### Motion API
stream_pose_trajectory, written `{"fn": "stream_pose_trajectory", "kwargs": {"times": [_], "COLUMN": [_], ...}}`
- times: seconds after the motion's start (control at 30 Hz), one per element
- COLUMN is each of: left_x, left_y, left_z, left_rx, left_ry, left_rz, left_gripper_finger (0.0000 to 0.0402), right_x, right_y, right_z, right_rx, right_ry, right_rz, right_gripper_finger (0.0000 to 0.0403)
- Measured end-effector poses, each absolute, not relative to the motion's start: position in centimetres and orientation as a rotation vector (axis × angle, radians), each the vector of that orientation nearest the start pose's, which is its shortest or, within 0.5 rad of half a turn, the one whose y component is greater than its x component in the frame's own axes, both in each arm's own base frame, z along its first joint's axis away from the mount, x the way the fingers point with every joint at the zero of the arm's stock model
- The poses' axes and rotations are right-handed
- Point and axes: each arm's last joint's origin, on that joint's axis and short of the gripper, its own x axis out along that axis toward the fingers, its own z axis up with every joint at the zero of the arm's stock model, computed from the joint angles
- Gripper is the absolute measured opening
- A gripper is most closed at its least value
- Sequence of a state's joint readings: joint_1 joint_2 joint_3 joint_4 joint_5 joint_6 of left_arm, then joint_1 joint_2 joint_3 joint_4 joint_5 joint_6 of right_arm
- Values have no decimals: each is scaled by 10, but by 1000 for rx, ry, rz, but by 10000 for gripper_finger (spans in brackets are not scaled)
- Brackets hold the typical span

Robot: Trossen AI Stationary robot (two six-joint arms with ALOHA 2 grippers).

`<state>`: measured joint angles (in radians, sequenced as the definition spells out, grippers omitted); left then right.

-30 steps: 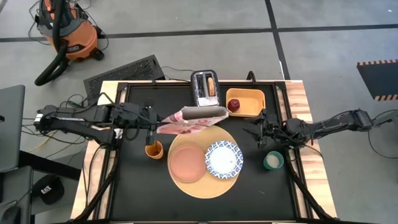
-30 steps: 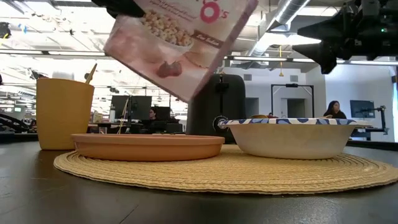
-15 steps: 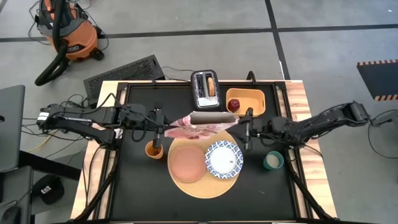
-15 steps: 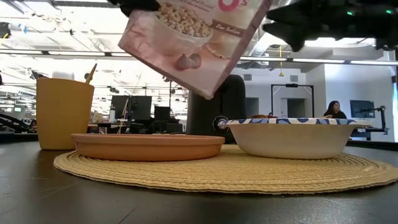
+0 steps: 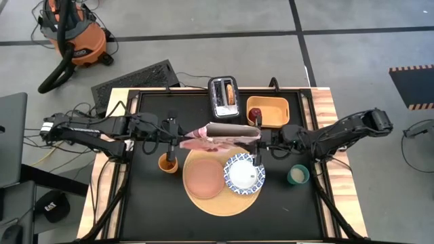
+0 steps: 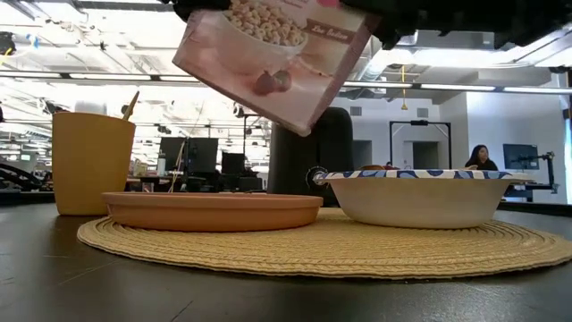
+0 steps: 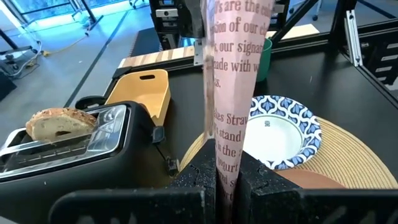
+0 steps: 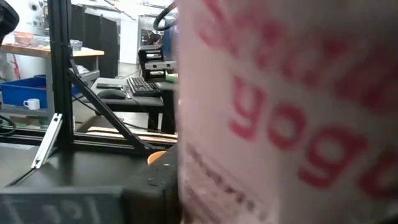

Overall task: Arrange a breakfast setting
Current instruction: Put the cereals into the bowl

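My left gripper [image 5: 179,141] is shut on a pink cereal box [image 5: 220,137], held in the air above the far edge of the round woven board [image 5: 220,202]. My right gripper [image 5: 259,139] is open at the box's right end, one finger on each side of it. The salmon-pink plate [image 5: 203,178] and the blue-and-white dish [image 5: 244,173] sit on the board. The red apple [image 5: 254,114] lies in the yellow tray [image 5: 273,112]. The toast [image 5: 230,91] stands in the toaster. The golden spoon [image 6: 130,105] stands in the yellow cup [image 5: 167,163]. My left gripper pinches the box's left end [image 7: 219,163] between its two fingers, which come level from the table's left and lie along the box. The box is lifted clear, tilted, reaching toward the right over the board. My right gripper: I cannot tell whether its fingers touch the box's right end [image 5: 256,135].
The black toaster [image 5: 224,97] stands at the far edge, next to the yellow tray. A green cup [image 5: 297,175] stands right of the board. The near half of the black table [image 5: 149,210] holds nothing else.
My right gripper has gone toward the table's left, up to the box's right end. My left gripper has carried the box a little toward the right, and the box has turned closer to level and risen slightly.
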<state>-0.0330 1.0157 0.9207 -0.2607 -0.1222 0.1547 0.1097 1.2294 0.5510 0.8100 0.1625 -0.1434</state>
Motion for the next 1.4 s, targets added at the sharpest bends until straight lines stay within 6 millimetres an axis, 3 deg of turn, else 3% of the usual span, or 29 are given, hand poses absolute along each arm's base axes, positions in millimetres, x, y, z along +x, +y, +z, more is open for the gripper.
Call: {"fn": "stream_pose_trajectory", "kwargs": {"times": [0.3, 0.37, 0.57, 0.9, 1.03, 1.2, 1.4], "left_x": [221, 221, 215, 170, 159, 163, 184], "left_y": [-4, -3, -1, 3, 3, 6, 8], "left_z": [331, 332, 335, 351, 343, 326, 310], "left_rx": [179, 192, 213, 136, 124, 95, 61], "left_ry": [355, 355, 352, 319, 300, 210, 85], "left_rz": [59, 72, 143, 242, 252, 259, 163], "left_gripper_finger": [0, 3, 56, 240, 297, 328, 334], "right_x": [257, 257, 252, 232, 224, 222, 231], "right_y": [24, 24, 24, 21, 21, 22, 22], "right_z": [258, 259, 263, 291, 303, 312, 312], "right_rx": [-148, -150, -175, -224, -238, -266, -276], "right_ry": [-120, -122, -118, -235, -324, -460, -560], "right_rz": [-61, -61, -128, -198, -214, -151, -77], "right_gripper_finger": [38, 22, 31, 23, 23, 23, 23]}}
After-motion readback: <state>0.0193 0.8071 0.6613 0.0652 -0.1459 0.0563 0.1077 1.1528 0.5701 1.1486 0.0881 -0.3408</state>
